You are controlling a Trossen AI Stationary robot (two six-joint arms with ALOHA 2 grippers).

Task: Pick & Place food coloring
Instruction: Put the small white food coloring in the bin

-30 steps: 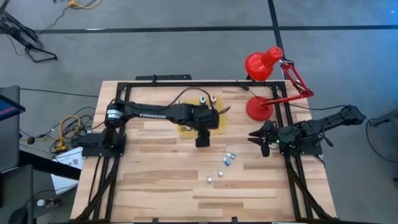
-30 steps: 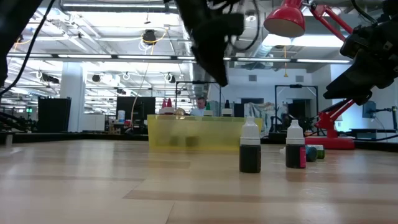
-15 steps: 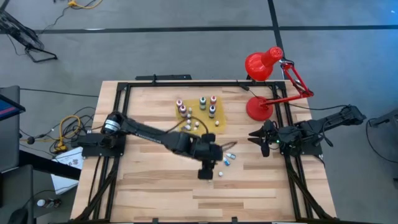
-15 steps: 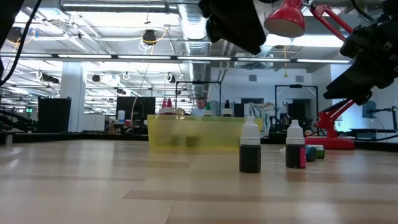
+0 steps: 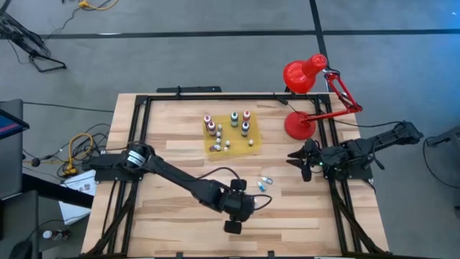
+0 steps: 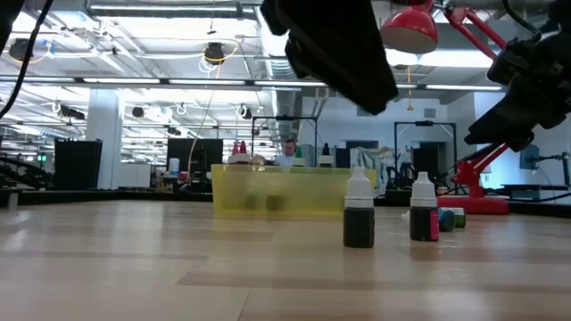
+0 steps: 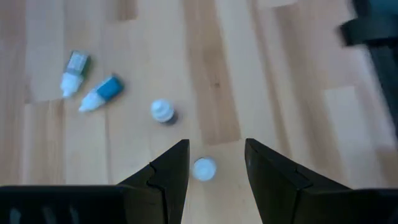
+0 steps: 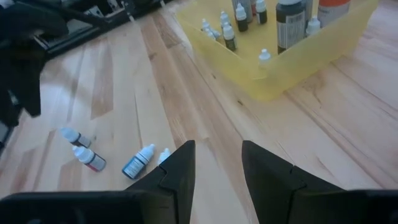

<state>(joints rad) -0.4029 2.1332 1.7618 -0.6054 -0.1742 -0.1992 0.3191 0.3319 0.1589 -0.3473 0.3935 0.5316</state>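
Two food coloring bottles stand upright on the bare wood: a white-capped one [image 7: 204, 168] and another [image 7: 163, 112]; the low view shows them too [image 6: 359, 209] [image 6: 423, 207]. Beyond them lie a green bottle [image 7: 73, 65] and a blue one [image 7: 102, 93] on their sides. My left gripper [image 7: 216, 149] [image 5: 238, 208] hangs open above the white-capped bottle, which shows between its fingers from above, untouched. A yellow tray [image 5: 248, 147] holds several more bottles. My right gripper [image 8: 217, 146] [image 5: 296, 158] waits open at the table's right side.
A red desk lamp [image 5: 302, 101] stands at the far right corner, its base next to my right arm. A black frame [image 5: 215, 96] runs round the table. Bare wood [image 5: 165, 216] spreads on the near left.
My left gripper has swung from above the yellow tray toward the table's near edge and sunk a little, ending over the loose bottles. The tray and its bottles have come into sight in the high view. No bottle has moved.
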